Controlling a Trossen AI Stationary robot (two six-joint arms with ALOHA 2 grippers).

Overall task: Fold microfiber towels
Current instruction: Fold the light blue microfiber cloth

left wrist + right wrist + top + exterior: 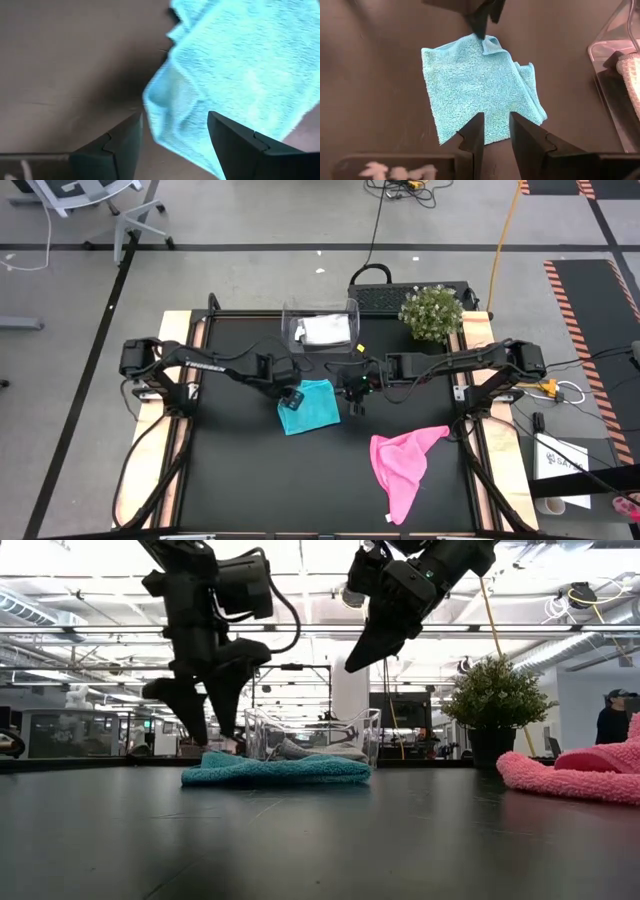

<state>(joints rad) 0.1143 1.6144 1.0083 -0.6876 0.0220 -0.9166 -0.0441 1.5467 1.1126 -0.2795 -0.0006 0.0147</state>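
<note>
A robotics lab in an open industrial hall: two arms (215,367) bolted to a black table (250,480) on a grey floor with taped lines (250,247), hazard stripes (590,320), loose cables (378,220), an office chair (90,200), and exposed ceiling ducts (590,645) overhead.
</note>
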